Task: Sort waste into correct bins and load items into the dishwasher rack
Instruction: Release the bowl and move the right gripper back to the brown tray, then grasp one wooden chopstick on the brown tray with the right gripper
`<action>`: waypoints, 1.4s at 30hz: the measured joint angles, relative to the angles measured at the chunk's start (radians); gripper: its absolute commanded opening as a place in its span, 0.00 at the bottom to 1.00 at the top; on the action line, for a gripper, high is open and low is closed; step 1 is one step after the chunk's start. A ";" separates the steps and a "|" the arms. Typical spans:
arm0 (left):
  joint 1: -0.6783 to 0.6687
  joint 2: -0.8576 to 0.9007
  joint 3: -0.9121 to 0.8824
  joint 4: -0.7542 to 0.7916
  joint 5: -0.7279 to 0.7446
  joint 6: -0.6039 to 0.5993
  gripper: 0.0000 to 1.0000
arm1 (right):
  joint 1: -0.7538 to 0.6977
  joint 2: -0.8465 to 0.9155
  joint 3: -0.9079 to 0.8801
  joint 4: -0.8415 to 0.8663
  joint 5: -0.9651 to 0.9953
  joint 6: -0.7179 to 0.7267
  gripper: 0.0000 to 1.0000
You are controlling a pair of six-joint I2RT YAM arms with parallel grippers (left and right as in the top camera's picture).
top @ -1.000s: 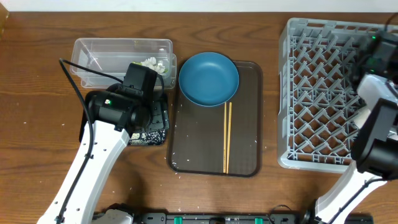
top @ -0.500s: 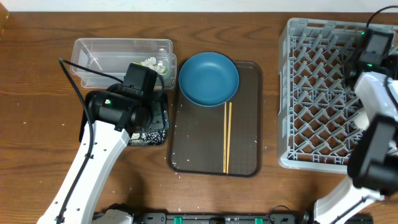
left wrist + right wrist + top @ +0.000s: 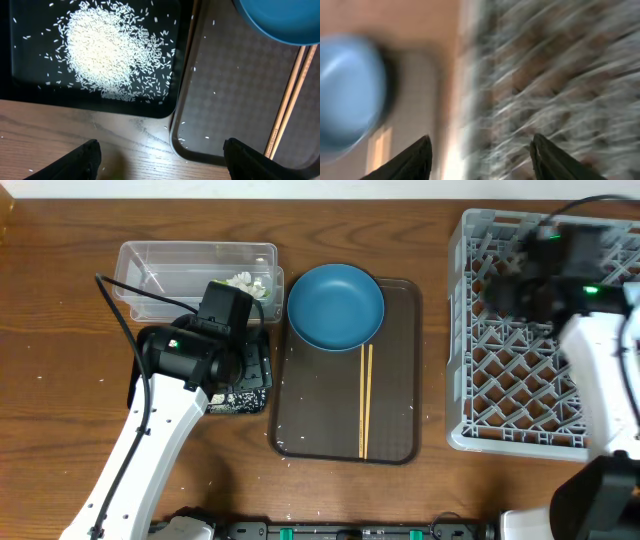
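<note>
Black fingertips of the left gripper (image 3: 165, 160) stand wide apart and empty above bare wood, where the black tray (image 3: 20, 75) meets the brown tray (image 3: 225, 100). The left arm reaches in from the table's near edge. One heap of white rice (image 3: 107, 55) lies in the black tray. Two wooden chopsticks (image 3: 286, 102) lie parallel on the textured brown tray, just below one round blue bowl (image 3: 280, 20). The right gripper (image 3: 482, 157), also spread wide and empty, hangs over the grey lattice rack (image 3: 500, 380); its wrist view is blurred. One clear tub (image 3: 190, 255) sits beyond the black tray.

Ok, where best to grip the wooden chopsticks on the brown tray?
Probably mid-length, from above, closing across both: the pair of wooden chopsticks lies flat, side by side on the brown tray, far ends at the round blue bowl.
</note>
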 measured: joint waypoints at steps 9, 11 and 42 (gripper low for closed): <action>0.000 0.000 0.000 0.000 0.000 0.000 0.81 | 0.358 0.000 -0.064 -0.121 -0.019 0.097 0.60; 0.000 0.000 0.000 0.000 0.000 0.000 0.81 | 0.425 0.000 -0.108 -0.090 0.019 0.149 0.59; 0.000 0.001 0.000 0.000 0.000 0.000 0.81 | 0.687 0.003 -0.462 0.260 0.273 0.587 0.50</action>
